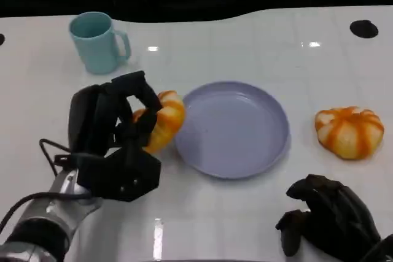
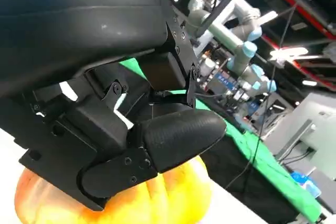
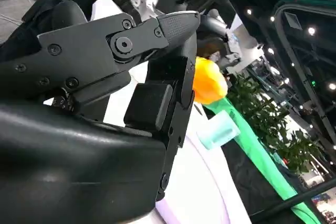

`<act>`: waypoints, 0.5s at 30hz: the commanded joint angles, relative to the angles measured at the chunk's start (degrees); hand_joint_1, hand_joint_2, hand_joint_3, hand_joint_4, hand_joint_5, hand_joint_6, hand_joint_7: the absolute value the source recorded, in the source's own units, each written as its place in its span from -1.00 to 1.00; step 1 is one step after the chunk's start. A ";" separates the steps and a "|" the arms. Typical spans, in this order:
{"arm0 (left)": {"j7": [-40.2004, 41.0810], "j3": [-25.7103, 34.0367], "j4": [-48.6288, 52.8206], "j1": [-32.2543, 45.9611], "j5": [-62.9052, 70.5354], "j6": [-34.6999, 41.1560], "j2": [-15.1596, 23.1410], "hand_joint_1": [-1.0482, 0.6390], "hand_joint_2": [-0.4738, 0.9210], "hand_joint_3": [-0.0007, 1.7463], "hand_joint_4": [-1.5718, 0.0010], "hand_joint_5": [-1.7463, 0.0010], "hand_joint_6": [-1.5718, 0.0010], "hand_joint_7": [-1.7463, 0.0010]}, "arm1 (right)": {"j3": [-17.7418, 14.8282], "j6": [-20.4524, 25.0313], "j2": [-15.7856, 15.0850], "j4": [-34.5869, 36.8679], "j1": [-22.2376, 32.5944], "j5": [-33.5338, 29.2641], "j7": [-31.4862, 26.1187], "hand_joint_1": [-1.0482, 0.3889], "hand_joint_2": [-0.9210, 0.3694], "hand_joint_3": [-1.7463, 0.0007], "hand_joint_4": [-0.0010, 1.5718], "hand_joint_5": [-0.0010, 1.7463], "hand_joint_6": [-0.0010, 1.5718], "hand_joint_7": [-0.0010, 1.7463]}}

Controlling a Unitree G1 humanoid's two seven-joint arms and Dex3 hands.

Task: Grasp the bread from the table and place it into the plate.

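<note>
Setting: glossy white table [image 1: 258, 35], dark hall behind.
Left hand [image 1: 113, 139]: fingers wrapped over the orange-striped round bread roll [image 1: 164, 121], apparently gripping it for the transfer.
Bread: at the lavender round plastic plate's [image 1: 233, 128] nine o'clock, touching its rim.
Right hand [image 1: 328, 222]: curled, empty, resting at five o'clock.
Bystanders: second striped bun [image 1: 349, 130] at three o'clock; pale-blue mug [image 1: 97, 42] at ten.

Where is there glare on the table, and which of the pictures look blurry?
Head view: small bright ceiling-light reflections on the glossy white table, near the light blue mug and toward the far right; otherwise fairly sharp. Left wrist view: the orange striped bread is soft, too close. Right wrist view: background lights flare; the near black right hand is sharp.
</note>
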 commanded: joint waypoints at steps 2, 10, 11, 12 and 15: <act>2.40 -2.10 1.79 -2.88 2.97 0.44 -0.80 -1.00 1.00 0.28 -1.00 -1.00 -0.95 -1.00 | -0.25 0.10 -0.60 -0.21 -0.10 0.02 -0.15 -0.57 -0.99 0.99 0.91 -0.07 1.00 -0.61; 3.29 -5.15 3.87 -6.93 5.92 2.40 -3.22 -1.00 1.00 0.17 -1.00 -1.00 -0.90 -1.00 | -0.17 -0.27 -0.56 0.32 -0.32 -0.20 0.03 -0.56 -1.00 0.99 0.91 -0.07 1.00 -0.62; 3.40 -5.69 4.33 -7.60 6.41 2.82 -3.58 -1.00 1.00 0.16 -1.00 -1.00 -0.90 -1.00 | -0.13 -0.34 -0.53 0.31 -0.33 -0.27 -0.05 -0.56 -1.00 0.99 0.91 -0.07 1.00 -0.62; 3.46 -6.18 4.79 -8.21 6.74 3.24 -3.98 -1.00 1.00 0.16 -1.00 -1.00 -0.90 -1.00 | -0.12 -0.40 -0.50 0.36 -0.37 -0.31 -0.09 -0.57 -0.99 0.99 0.91 -0.07 1.00 -0.61; 3.26 -7.06 6.17 -9.69 6.96 4.10 -5.21 -1.00 1.00 0.13 -1.00 -1.00 -0.87 -1.00 | -0.13 -0.17 -0.53 0.48 -0.52 -0.25 -0.08 -0.57 -0.98 1.00 0.92 -0.08 1.00 -0.61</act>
